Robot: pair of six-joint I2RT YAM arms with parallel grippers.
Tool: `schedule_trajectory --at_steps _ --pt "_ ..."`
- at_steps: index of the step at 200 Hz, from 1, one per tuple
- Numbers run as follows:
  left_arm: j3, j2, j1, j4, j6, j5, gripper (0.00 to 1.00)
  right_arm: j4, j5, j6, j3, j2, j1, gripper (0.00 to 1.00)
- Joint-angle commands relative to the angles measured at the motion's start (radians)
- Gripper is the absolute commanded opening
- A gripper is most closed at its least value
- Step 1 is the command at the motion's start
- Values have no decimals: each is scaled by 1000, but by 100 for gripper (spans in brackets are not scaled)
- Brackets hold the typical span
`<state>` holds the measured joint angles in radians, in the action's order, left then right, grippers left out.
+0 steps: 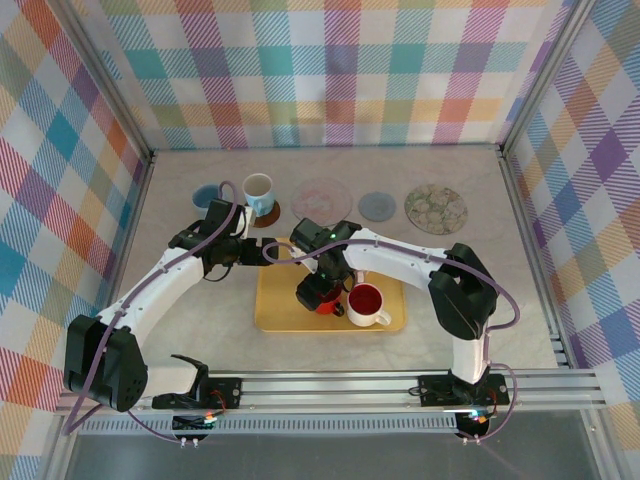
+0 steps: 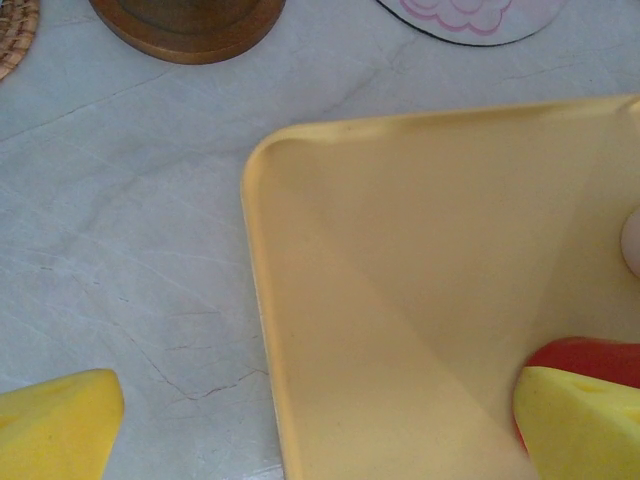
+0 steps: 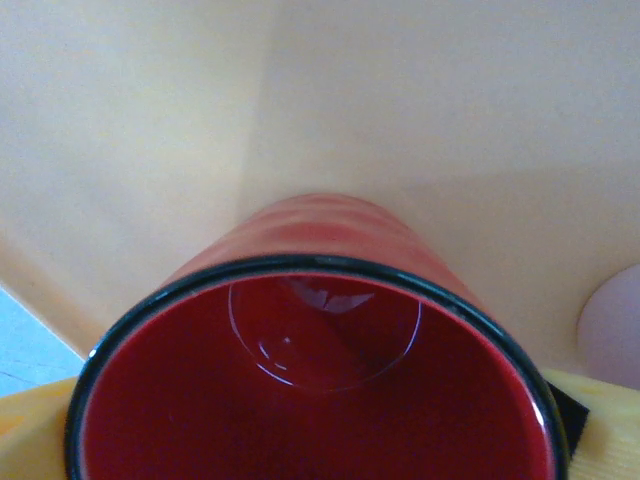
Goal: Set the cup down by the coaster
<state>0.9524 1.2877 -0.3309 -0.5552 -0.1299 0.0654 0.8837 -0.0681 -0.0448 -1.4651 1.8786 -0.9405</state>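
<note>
A red cup (image 1: 318, 297) with a black rim stands on the yellow tray (image 1: 290, 318). My right gripper (image 1: 320, 290) hangs over it, open, with a yellow finger on either side of the cup (image 3: 310, 400); the right gripper (image 3: 315, 445) looks straight down into it. Along the back lie a pink coaster (image 1: 322, 197), a blue-grey coaster (image 1: 377, 206) and a patterned coaster (image 1: 435, 208). My left gripper (image 1: 272, 254) hovers open over the tray's far left corner (image 2: 262, 160), and the left gripper (image 2: 320, 430) has nothing between its fingers.
A white mug (image 1: 368, 304) with a red inside stands on the tray just right of the red cup. Another white mug (image 1: 258, 189) sits on a brown coaster (image 2: 185, 25) at the back left, next to a blue cup (image 1: 205, 194). Checked walls enclose the table.
</note>
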Motion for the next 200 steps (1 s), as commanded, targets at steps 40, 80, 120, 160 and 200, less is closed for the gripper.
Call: schedule_trajectory --at_steps 40,80,120,160,200 --pt "1 -11 9 -22 9 -1 100 37 39 -17 15 -18 6 98" --pt "8 -1 9 -16 9 0 100 37 27 -27 -17 4 7 95" --pt "12 9 10 -16 9 2 100 23 25 -59 -44 13 16 91" --pt "13 16 15 -1 9 14 100 15 11 -89 -79 33 41 91" --pt "17 18 38 18 8 52 100 5 -1 -111 -125 67 61 91"
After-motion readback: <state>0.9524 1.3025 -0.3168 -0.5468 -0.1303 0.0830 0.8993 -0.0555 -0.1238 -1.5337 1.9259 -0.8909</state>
